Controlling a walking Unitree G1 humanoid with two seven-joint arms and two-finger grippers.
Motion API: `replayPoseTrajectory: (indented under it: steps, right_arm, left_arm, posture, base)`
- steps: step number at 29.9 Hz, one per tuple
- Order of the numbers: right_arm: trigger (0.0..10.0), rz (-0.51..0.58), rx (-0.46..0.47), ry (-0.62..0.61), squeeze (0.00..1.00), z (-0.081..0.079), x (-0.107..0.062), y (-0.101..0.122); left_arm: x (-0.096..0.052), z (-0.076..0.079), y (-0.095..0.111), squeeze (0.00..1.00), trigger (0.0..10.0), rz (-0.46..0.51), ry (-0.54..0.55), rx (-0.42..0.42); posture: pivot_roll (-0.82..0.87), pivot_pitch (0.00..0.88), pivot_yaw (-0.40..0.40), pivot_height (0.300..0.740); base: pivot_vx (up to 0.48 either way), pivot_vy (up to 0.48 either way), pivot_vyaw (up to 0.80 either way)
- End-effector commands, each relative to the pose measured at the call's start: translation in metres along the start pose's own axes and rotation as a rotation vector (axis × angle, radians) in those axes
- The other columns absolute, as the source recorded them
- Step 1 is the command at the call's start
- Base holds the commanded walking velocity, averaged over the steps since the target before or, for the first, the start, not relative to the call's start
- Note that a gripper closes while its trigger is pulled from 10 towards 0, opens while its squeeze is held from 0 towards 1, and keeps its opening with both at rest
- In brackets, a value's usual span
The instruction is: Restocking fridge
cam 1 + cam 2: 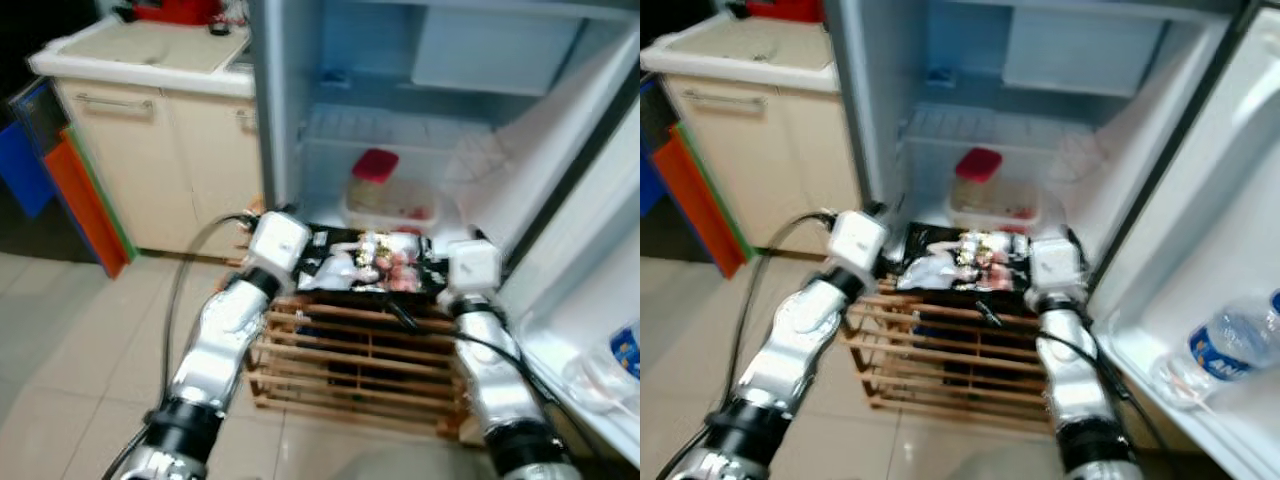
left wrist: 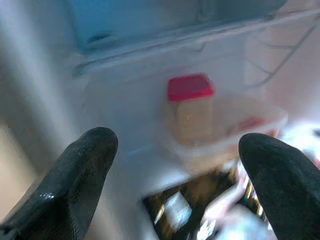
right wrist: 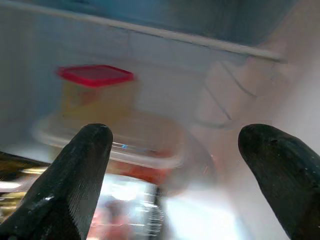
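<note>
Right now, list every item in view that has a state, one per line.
Fridge door: open.
Red-lidded container: lid on, upright in the clear tub on the fridge shelf.
Clear tub: lying flat on the same shelf.
Black tray of food: wrapped, between both arms above the wooden crate.
Water bottle: standing upright in the door shelf.
Left tool: open.
Right tool: open.

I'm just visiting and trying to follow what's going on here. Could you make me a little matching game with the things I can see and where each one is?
Things:
1. red-lidded jar
2. water bottle
3. wooden crate
4. black tray

Places:
A. on the floor before the fridge
B. between the two grippers
C. inside the fridge
D. in the door shelf

Pairs: 1-C, 2-D, 3-A, 4-B
</note>
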State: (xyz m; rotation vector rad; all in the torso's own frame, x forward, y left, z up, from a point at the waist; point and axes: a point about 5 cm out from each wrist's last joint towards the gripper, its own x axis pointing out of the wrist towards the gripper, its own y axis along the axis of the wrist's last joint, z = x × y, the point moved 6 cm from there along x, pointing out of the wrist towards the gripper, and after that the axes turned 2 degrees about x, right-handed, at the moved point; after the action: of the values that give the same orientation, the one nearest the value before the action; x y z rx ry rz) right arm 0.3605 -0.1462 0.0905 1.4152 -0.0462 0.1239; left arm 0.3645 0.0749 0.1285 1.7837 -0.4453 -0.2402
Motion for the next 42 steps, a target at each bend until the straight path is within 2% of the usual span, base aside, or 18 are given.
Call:
replayPoseTrajectory:
  steps: [1, 6, 8, 12, 14, 16, 19, 22, 24, 25, 28, 30, 32, 38, 42]
  right_arm:
    - [10.0, -0.040, 0.001, -0.011, 0.00, 0.010, -0.003, -0.009]
    - [10.0, -0.100, 0.075, -0.014, 0.00, 0.008, -0.002, -0.018]
    - [10.0, -0.202, 0.259, -0.079, 0.00, 0.014, 0.002, -0.029]
    - [10.0, -0.220, 0.327, -0.061, 0.00, 0.011, 0.002, -0.023]
    - [10.0, -0.260, 0.375, 0.007, 0.00, 0.002, -0.004, -0.018]
    - [10.0, -0.291, 0.396, 0.031, 0.00, -0.003, -0.007, -0.021]
    - [10.0, -0.410, 0.492, 0.111, 0.00, -0.019, -0.017, -0.035]
    - [10.0, -0.437, 0.489, 0.144, 0.00, -0.024, -0.017, -0.033]
    - [10.0, -0.417, 0.466, 0.170, 0.00, -0.020, -0.018, -0.019]
    - [10.0, -0.398, 0.435, 0.176, 0.00, -0.012, -0.022, -0.004]
    - [10.0, -0.403, 0.403, 0.220, 0.00, -0.009, -0.031, 0.009]
    - [10.0, -0.441, 0.394, 0.232, 0.00, -0.006, -0.039, 0.009]
    - [10.0, -0.521, 0.432, 0.235, 0.00, -0.005, -0.051, 0.000]
    - [10.0, -0.589, 0.585, 0.252, 0.00, -0.011, -0.060, -0.001]
    - [10.0, -0.640, 0.627, 0.243, 0.00, -0.010, -0.067, -0.008]
  left_arm:
    - [0.006, 0.011, 0.007, 0.00, 10.0, 0.021, -0.024, -0.010]
    - [0.008, 0.010, 0.006, 0.00, 10.0, 0.007, -0.023, -0.032]
    - [0.012, 0.003, 0.009, 0.00, 10.0, 0.001, -0.018, -0.044]
    - [0.013, -0.001, 0.014, 0.00, 10.0, -0.004, -0.010, -0.060]
    - [0.011, -0.006, 0.021, 0.00, 10.0, -0.002, -0.002, -0.076]
    - [0.010, -0.006, 0.021, 0.00, 10.0, -0.008, -0.002, -0.086]
    - [0.007, -0.010, 0.021, 0.00, 10.0, -0.023, 0.012, -0.119]
    - [0.004, -0.011, 0.021, 0.00, 10.0, -0.026, 0.009, -0.114]
    - [0.002, -0.011, 0.022, 0.00, 10.0, -0.028, 0.006, -0.100]
    - [-0.001, -0.011, 0.024, 0.00, 10.0, -0.026, 0.006, -0.084]
    - [-0.004, -0.012, 0.025, 0.00, 10.0, -0.026, 0.008, -0.083]
    - [-0.005, -0.012, 0.025, 0.00, 10.0, -0.029, 0.009, -0.087]
    - [-0.007, -0.010, 0.024, 0.00, 10.0, -0.037, 0.008, -0.093]
    - [-0.010, -0.008, 0.021, 0.00, 10.0, -0.048, 0.006, -0.099]
    - [-0.013, -0.008, 0.019, 0.00, 10.0, -0.059, 0.012, -0.100]
  posture:
    - [-0.01, 0.000, -0.031, 0.740]
    - [-0.02, 0.000, -0.030, 0.740]
    - [-0.02, 0.000, -0.025, 0.740]
    - [-0.02, 0.032, -0.011, 0.740]
    - [-0.02, 0.081, 0.003, 0.740]
    - [-0.02, 0.085, 0.004, 0.740]
    - [-0.02, 0.107, 0.013, 0.740]
    - [-0.01, 0.116, 0.012, 0.740]
    - [0.00, 0.116, 0.004, 0.740]
    - [0.00, 0.120, 0.002, 0.740]
    - [-0.01, 0.118, -0.004, 0.740]
    - [-0.01, 0.113, -0.010, 0.740]
    - [-0.02, 0.103, -0.015, 0.740]
    - [-0.01, 0.081, -0.024, 0.740]
    - [-0.01, 0.068, -0.031, 0.740]
  base:
    - [0.000, 0.000, 0.00]
    - [0.000, 0.000, 0.00]
    - [0.000, 0.000, 0.00]
    - [0.000, 0.000, 0.00]
    - [0.000, 0.000, 0.00]
    - [0.000, 0.000, 0.00]
    - [0.000, 0.000, 0.00]
    - [0.000, 0.000, 0.00]
    - [0.000, 0.000, 0.00]
    - [0.000, 0.000, 0.00]
    - [0.000, 0.000, 0.00]
    - [0.000, 0.000, 0.00]
    - [0.000, 0.000, 0.00]
    - [0.000, 0.000, 0.00]
    - [0.000, 0.000, 0.00]
